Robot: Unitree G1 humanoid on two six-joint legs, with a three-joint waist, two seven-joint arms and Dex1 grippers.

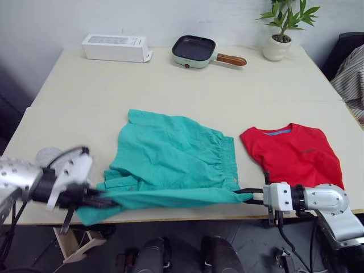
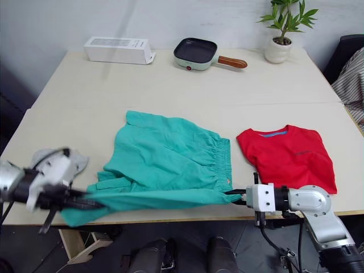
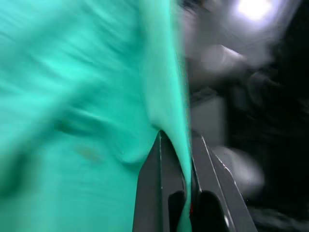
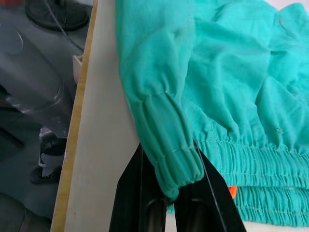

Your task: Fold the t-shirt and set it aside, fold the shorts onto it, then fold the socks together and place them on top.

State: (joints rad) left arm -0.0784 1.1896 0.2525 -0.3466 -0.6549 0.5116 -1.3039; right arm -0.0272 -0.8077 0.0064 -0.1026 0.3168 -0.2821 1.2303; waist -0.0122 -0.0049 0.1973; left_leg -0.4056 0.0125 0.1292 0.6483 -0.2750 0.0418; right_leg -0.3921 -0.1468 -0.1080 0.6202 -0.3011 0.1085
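Head views: both arms reach level along the desk (image 1: 170, 85) front edge, left hand (image 1: 99, 200) and right hand (image 1: 250, 196) stretching the shorts' (image 1: 170, 153) near hem taut beside the folded t-shirt (image 1: 293, 153); left wrist view: fingers (image 3: 159, 183) clenched on teal cloth; right wrist view: fingers (image 4: 133, 193) clamp the waistband.

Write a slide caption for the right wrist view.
Right gripper pinches the gathered elastic waistband of the teal-green fabric shorts near the cream table's edge.
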